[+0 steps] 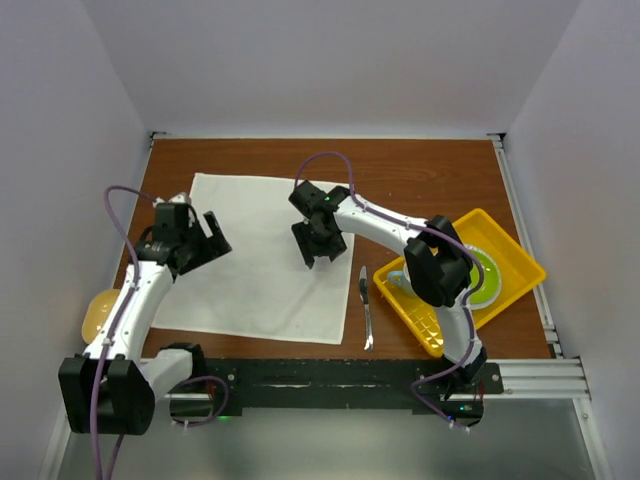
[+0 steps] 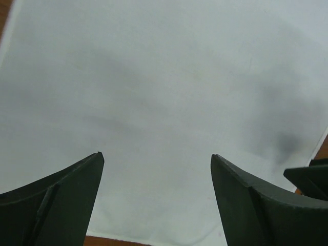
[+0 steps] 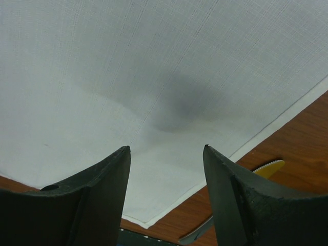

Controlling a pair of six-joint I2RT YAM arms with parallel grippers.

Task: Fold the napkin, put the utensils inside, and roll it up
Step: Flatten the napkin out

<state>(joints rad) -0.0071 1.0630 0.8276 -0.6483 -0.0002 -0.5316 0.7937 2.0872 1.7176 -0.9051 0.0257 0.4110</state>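
The white napkin (image 1: 262, 262) lies spread flat on the brown table. It fills the left wrist view (image 2: 164, 92) and most of the right wrist view (image 3: 128, 77). The silver knife (image 1: 366, 306) lies on the table just right of the napkin, between it and the yellow tray (image 1: 520, 258); its tip shows low in the right wrist view (image 3: 197, 233). My left gripper (image 1: 215, 238) is open and empty above the napkin's left part. My right gripper (image 1: 318, 252) is open and empty above the napkin's right part, near its right edge.
The yellow tray holds a green plate (image 1: 488, 272) at the right, with a blue item at its left side. A yellow round object (image 1: 98, 312) lies at the table's left edge. A black rail (image 1: 320, 378) runs along the near edge.
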